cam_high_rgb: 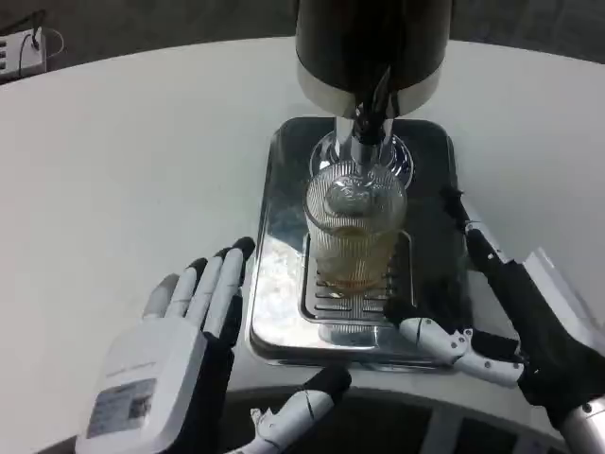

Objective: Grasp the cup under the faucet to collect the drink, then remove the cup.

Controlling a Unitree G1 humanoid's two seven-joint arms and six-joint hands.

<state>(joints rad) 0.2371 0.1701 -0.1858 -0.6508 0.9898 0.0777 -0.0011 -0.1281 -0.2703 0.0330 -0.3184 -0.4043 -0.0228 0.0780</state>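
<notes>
Cup [354, 227] under faucet [371, 118], centre frame; left hand [184, 350] lower left, fingers spread, empty; right hand [501, 322] lower right, fingers apart, not gripping.

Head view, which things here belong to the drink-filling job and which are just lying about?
Job:
- cup, on the tray grate under the faucet
- faucet
- drink dispenser
- metal tray
- left hand
- right hand

Lying about:
- power strip, far left table edge
</notes>
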